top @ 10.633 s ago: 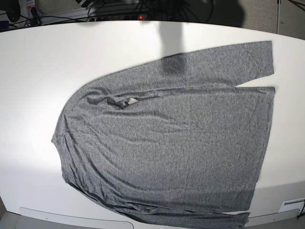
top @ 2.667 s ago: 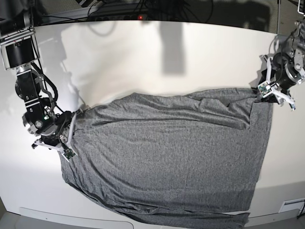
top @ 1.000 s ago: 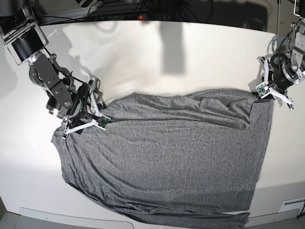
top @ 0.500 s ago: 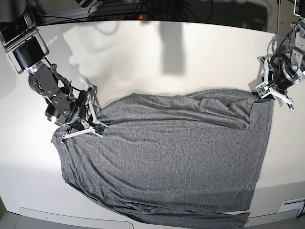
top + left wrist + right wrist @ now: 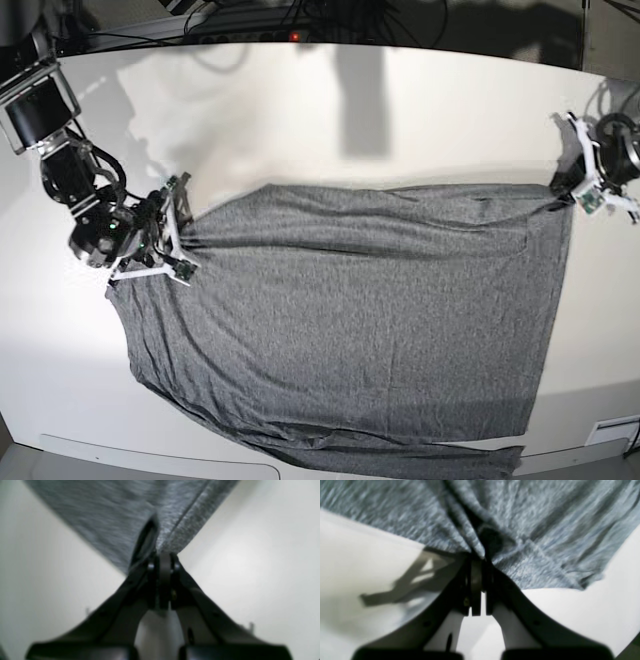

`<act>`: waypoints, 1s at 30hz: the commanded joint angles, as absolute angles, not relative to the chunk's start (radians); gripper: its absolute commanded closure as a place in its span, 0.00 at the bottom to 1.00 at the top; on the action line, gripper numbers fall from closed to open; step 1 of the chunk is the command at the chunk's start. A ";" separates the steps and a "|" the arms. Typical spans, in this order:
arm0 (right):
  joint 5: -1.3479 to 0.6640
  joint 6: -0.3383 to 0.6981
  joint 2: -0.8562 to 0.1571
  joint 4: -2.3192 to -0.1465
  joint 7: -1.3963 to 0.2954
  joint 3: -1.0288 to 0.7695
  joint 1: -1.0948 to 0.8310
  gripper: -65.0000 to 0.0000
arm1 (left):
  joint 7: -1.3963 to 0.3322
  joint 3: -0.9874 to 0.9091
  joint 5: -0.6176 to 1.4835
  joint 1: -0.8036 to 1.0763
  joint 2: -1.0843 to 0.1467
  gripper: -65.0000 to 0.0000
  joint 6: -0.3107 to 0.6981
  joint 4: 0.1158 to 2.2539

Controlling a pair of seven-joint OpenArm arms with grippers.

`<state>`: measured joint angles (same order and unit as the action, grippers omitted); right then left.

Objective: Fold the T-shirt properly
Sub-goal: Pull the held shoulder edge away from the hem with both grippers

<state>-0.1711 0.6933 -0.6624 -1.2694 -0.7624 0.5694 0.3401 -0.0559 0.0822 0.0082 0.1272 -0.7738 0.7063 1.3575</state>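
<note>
The dark-grey T-shirt (image 5: 350, 330) lies spread on the white table (image 5: 330, 110), its upper part folded down over the body. On the left of the base view my right gripper (image 5: 184, 242) is shut on the shirt's upper left edge. Its wrist view shows the jaws (image 5: 478, 555) pinching bunched fabric (image 5: 520, 525). At the right of the base view my left gripper (image 5: 562, 194) is shut on the shirt's upper right corner. The left wrist view shows it (image 5: 160, 555) clamping a hemmed corner of cloth (image 5: 120, 512). The top edge runs nearly straight between both grippers.
Cables and a power strip (image 5: 290, 25) lie along the table's far edge. A small white label (image 5: 612, 432) sits at the front right corner. The shirt's near sleeve (image 5: 400, 462) reaches the table's front edge.
The right gripper has shut on the shirt's left edge and drawn back to the left. The left gripper pulled its corner to the right, stretching the loose top fold flat.
</note>
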 commanded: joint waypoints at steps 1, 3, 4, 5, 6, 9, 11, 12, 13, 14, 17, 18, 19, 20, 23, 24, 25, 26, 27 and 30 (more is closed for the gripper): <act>-0.189 0.698 -0.687 -1.289 -0.822 0.562 0.354 1.00 | -0.055 0.072 0.033 0.116 -0.803 1.00 0.698 1.387; -0.242 0.698 -0.705 -1.310 -0.874 0.562 0.353 1.00 | -0.068 0.072 0.035 0.116 -0.818 1.00 0.698 1.414; -0.266 0.698 -0.713 -1.318 -0.889 0.562 0.354 1.00 | -0.068 0.072 0.035 0.116 -0.822 1.00 0.698 1.424; -0.276 0.698 -0.720 -1.324 -0.899 0.561 0.354 1.00 | -0.067 0.072 0.035 0.115 -0.825 1.00 0.698 1.430; -0.278 0.698 -0.727 -1.328 -0.899 0.561 0.354 1.00 | -0.067 0.071 0.035 0.110 -0.826 1.00 0.698 1.435; -0.278 0.698 -0.728 -1.328 -0.893 0.538 0.355 1.00 | -0.067 0.071 0.036 0.087 -0.826 1.00 0.645 1.435; -0.278 0.698 -0.728 -1.328 -0.870 0.507 0.355 1.00 | -0.067 0.071 0.050 0.067 -0.825 1.00 0.609 1.435; -0.278 0.698 -0.728 -1.328 -0.859 0.485 0.355 1.00 | -0.072 0.071 0.064 0.056 -0.823 1.00 0.599 1.435; -0.278 0.698 -0.728 -1.328 -0.846 0.461 0.355 1.00 | -0.082 0.071 0.075 0.046 -0.819 1.00 0.591 1.435; -0.278 0.698 -0.728 -1.328 -0.833 0.435 0.355 1.00 | -0.087 0.071 0.080 0.036 -0.812 1.00 0.575 1.434; -0.277 0.698 -0.717 -1.315 -0.797 0.365 0.355 1.00 | -0.090 0.071 0.080 0.010 -0.778 1.00 0.539 1.427; -0.272 0.698 -0.710 -1.304 -0.778 0.345 0.355 1.00 | -0.090 0.071 0.080 0.001 -0.762 1.00 0.534 1.420; -0.265 0.698 -0.700 -1.290 -0.761 0.331 0.357 1.00 | -0.089 0.071 0.079 -0.011 -0.745 1.00 0.534 1.408; -0.262 0.698 -0.689 -1.274 -0.746 0.319 0.363 1.00 | -0.090 0.071 0.079 -0.025 -0.726 1.00 0.533 1.392; -0.262 0.698 -0.657 -1.216 -0.709 0.313 0.387 1.00 | -0.088 0.071 0.068 -0.072 -0.673 1.00 0.527 1.327; -0.262 0.698 -0.647 -1.197 -0.698 0.313 0.399 1.00 | -0.086 0.071 0.054 -0.088 -0.659 1.00 0.526 1.304; -0.258 0.698 -0.638 -1.177 -0.690 0.313 0.413 1.00 | -0.081 0.071 0.039 -0.105 -0.649 1.00 0.526 1.283; -0.248 0.698 -0.630 -1.157 -0.679 0.313 0.427 1.00 | -0.078 0.071 0.028 -0.122 -0.640 1.00 0.526 1.264; -0.231 0.698 -0.622 -1.139 -0.670 0.313 0.443 1.00 | -0.075 0.071 0.027 -0.138 -0.633 1.00 0.525 1.247; -0.213 0.698 -0.606 -1.090 -0.664 0.313 0.488 1.00 | -0.069 0.072 0.027 -0.181 -0.619 1.00 0.524 1.215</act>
<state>-0.2165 0.7048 -0.5888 -1.0786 -0.6765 0.3248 0.4591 -0.0898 0.0830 0.0196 -0.1577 -0.5999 0.5385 1.2022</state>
